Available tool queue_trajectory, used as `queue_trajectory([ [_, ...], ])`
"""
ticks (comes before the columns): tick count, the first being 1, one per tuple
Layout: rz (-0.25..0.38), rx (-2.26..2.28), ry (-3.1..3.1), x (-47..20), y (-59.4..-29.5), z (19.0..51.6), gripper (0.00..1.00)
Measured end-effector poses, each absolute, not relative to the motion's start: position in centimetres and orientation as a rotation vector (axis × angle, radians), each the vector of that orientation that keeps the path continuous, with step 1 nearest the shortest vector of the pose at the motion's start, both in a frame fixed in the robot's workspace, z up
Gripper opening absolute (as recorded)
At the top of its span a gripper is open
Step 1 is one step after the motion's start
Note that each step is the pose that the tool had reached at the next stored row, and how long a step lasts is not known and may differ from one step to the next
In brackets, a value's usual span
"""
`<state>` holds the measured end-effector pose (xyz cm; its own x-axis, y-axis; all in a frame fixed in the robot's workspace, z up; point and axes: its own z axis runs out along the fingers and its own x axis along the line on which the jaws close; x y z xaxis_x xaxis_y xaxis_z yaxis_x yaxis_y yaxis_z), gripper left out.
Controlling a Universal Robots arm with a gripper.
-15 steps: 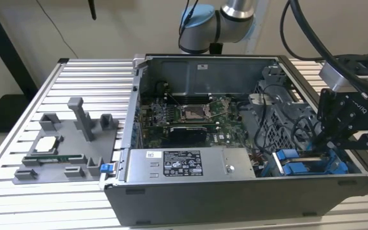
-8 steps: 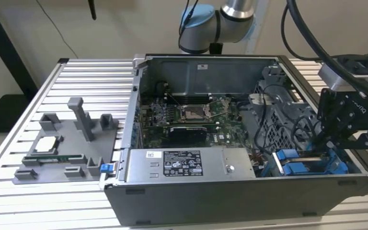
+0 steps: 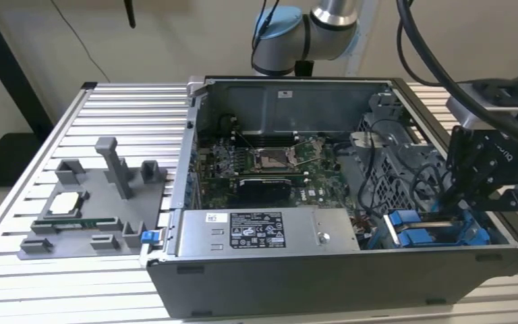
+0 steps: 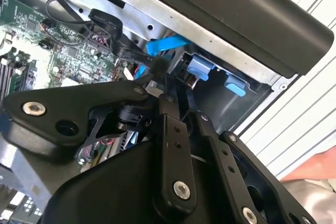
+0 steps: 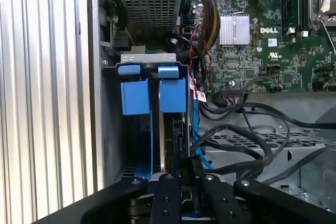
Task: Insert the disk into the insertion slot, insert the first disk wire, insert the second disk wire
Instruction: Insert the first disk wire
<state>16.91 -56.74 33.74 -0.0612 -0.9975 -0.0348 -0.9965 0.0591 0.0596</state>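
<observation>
Gripper (image 5: 178, 171) low in the case's drive corner, fingers clenched, we think on a black wire plug (image 4: 131, 51), hard against the near end of the disk (image 5: 176, 129), which stands seated in the insertion slot (image 5: 147, 57) just ahead of it.

Arm (image 3: 336, 10): silver tube, pale-blue joint caps (image 3: 272, 23), black cables (image 3: 421, 50). Jaws: matte black linked bars, silver screw heads (image 4: 181, 190).

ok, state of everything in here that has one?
computer case: side panel off, lying flat.
disk: on edge in the insertion slot.
gripper: down at the disk's end.
blue cable: beside the disk, end hidden.
processor: out of the case, in grey fixture.
</observation>
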Motion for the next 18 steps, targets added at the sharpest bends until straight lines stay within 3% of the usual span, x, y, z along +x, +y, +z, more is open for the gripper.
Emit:
queue_trajectory([
  [8,-0.104,2.127,-2.288,16.9,-56.7,33.1,0.00],
  [9,-0.105,2.127,-2.289,16.9,-56.7,33.1,1.00],
  [18,-0.104,2.127,-2.288,16.9,-56.7,34.2,1.00],
])
